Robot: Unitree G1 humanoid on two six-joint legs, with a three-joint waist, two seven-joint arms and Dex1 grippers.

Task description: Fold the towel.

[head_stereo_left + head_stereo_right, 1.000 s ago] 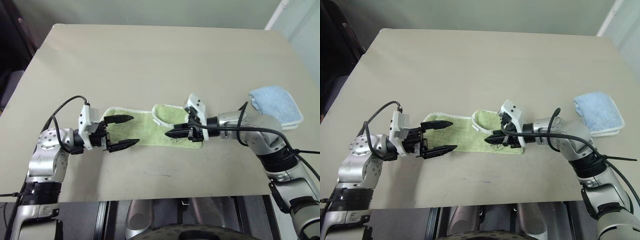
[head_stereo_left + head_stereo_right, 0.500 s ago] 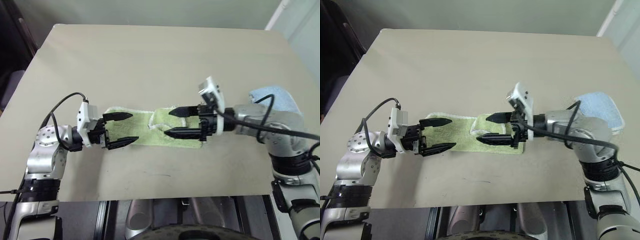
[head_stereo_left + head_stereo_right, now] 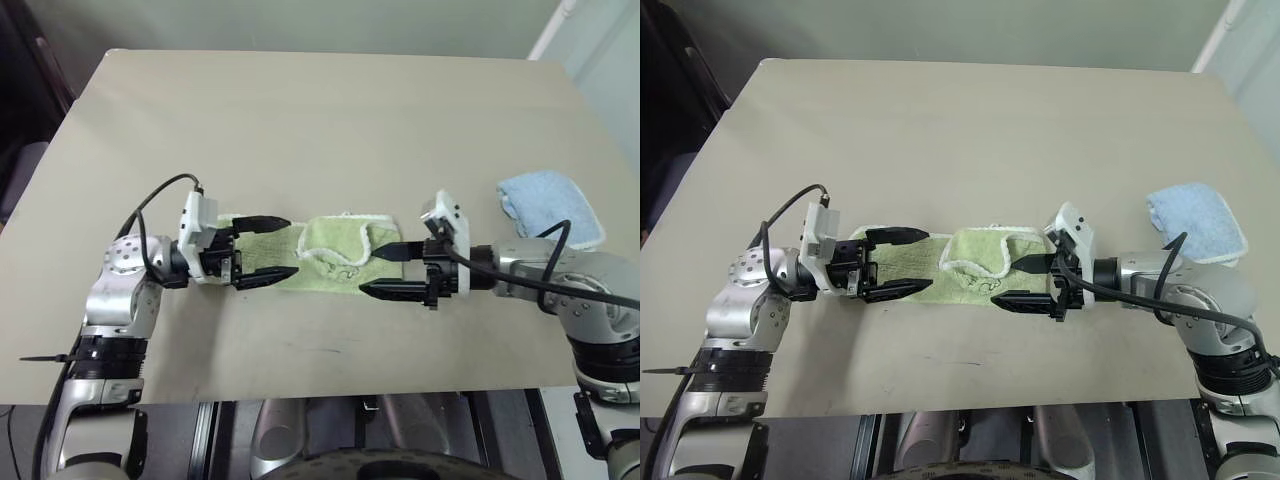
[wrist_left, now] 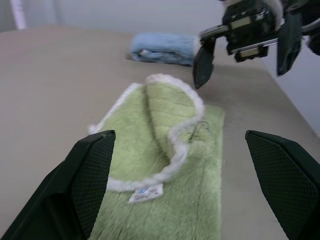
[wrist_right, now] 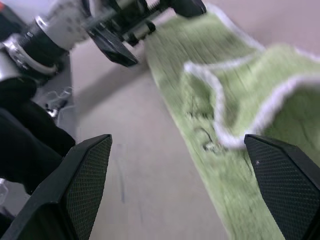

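Beige counter (image 3: 330, 120) carries the towel (image 3: 330, 262) near its front edge, lying as a long strip with its right end flopped back over the middle. Left gripper (image 3: 268, 248) straddles the strip's left end, jaws released; right gripper (image 3: 388, 271) hovers at the right end, jaws released, holding nothing. One fold looks done; the left end probably remains. Blue towel (image 3: 550, 205) sits apart.

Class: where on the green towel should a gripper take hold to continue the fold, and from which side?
Probably the towel's flat, single-layer left end, approached level from the left, where the open left gripper already straddles it; the right end is already doubled over.
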